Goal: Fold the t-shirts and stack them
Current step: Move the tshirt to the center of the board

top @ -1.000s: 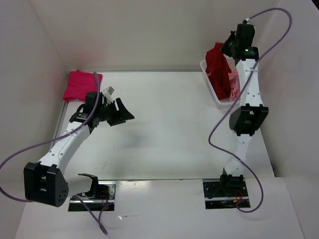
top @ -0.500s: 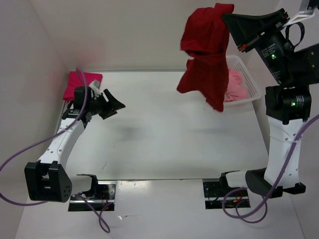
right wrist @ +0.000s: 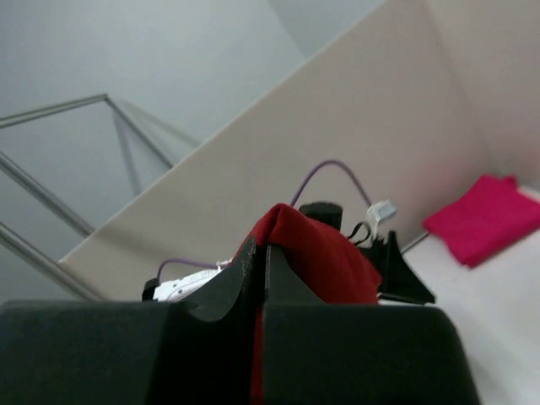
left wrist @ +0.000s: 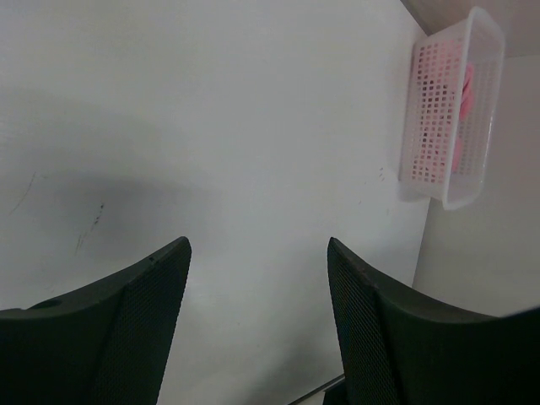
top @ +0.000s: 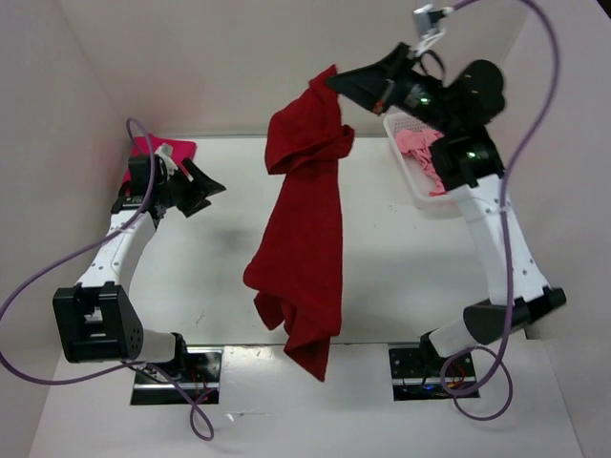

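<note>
One white desk (top: 401,277) spreads under the dark red cloth t-shirt (top: 301,248), which dangles bunched from the right hand (top: 334,81) clamped on its top. Smaller are the white plastic mesh basket (top: 412,191) holding the light pink t-shirt (top: 420,148), and the crimson-pink t-shirt (top: 181,150), apparently folded, at far left. Laying the shirt flat comes next, and probably needs the empty, wide-spread left hand (top: 205,186) to catch a corner.
</note>
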